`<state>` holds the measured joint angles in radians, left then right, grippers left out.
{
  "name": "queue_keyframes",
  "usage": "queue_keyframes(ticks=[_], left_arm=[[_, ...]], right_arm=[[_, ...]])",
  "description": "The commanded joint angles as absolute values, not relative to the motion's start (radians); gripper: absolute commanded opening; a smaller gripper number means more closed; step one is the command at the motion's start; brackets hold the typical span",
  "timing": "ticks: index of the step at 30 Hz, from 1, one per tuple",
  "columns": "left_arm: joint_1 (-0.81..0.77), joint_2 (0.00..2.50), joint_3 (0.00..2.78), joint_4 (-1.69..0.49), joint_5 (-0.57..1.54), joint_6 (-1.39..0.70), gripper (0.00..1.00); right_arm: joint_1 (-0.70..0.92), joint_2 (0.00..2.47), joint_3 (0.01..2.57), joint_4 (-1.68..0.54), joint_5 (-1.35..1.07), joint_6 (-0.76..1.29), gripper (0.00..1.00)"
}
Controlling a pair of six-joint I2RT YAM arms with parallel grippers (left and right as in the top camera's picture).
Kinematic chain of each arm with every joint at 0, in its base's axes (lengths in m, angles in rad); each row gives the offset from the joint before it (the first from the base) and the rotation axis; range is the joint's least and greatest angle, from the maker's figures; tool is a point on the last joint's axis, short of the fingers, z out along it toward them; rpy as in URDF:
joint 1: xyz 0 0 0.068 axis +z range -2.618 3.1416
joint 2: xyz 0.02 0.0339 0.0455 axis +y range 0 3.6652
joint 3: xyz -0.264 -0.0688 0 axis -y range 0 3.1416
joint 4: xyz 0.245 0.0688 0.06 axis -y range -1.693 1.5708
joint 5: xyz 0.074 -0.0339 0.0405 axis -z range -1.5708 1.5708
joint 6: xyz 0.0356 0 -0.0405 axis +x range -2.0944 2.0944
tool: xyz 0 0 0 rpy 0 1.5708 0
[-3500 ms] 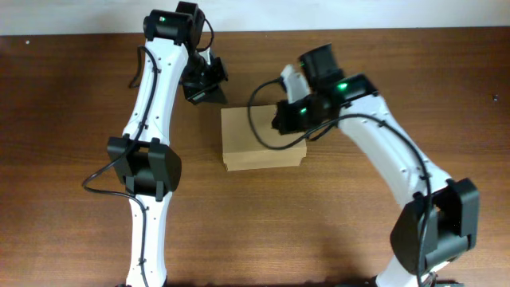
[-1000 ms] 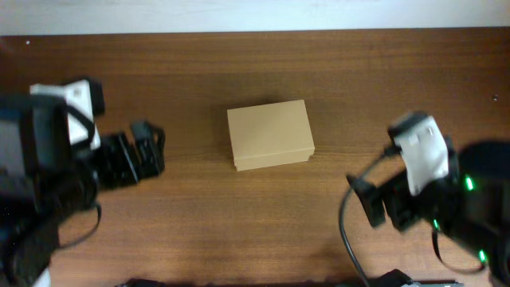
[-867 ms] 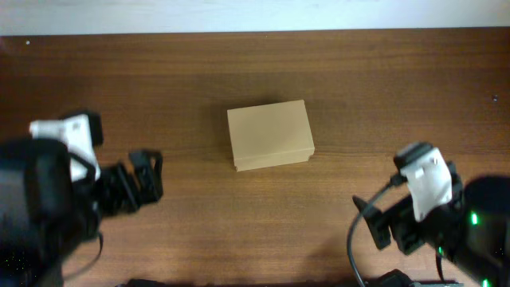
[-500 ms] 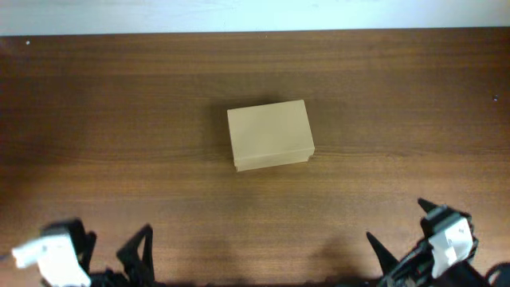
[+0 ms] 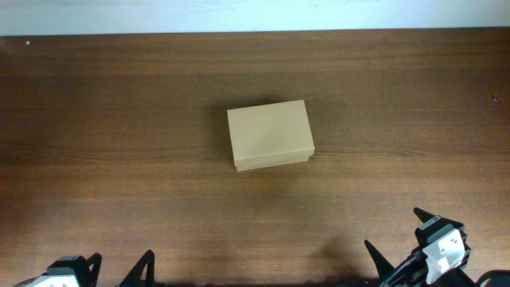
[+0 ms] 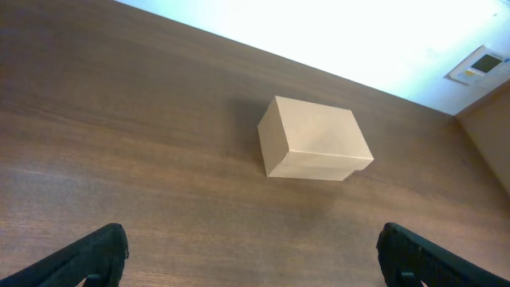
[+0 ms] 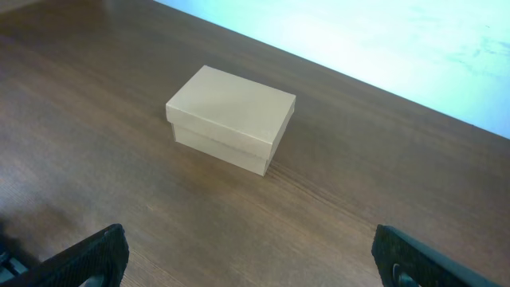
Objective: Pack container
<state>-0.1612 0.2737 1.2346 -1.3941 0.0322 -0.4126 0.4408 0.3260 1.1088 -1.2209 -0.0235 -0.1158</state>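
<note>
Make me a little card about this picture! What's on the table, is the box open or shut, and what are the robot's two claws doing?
Table: dark brown wood
Box: plain tan cardboard, near the middle of the table
Lid: shut, lying flat on top
Left gripper: open wide, at the near edge, far from the box, holding nothing
Right gripper: open wide, at the near edge, far from the box, holding nothing
Touching the box: only the table

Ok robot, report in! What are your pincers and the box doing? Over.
Left pincer open, empty. Right pincer open, empty. Container shut, untouched, far from both. Nothing in the way. Over.
</note>
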Motion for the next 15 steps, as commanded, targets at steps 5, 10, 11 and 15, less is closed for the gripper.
queue_keyframes(ticks=[5,10,11,15], left_arm=[[-0.159,0.27,1.227,-1.388,0.022,-0.426,1.0],[-0.159,0.27,1.227,-1.39,0.022,-0.425,0.99],[-0.159,0.27,1.227,-1.404,0.022,-0.424,1.0],[-0.159,0.27,1.227,-1.452,-0.016,-0.425,1.0]], right_arm=[[0.436,0.319,1.104,-1.215,-0.021,-0.123,0.99],[0.436,0.319,1.104,-1.215,-0.022,-0.123,0.99],[0.436,0.319,1.104,-1.215,-0.021,-0.123,0.99],[0.436,0.319,1.104,-1.215,-0.021,-0.123,0.99]])
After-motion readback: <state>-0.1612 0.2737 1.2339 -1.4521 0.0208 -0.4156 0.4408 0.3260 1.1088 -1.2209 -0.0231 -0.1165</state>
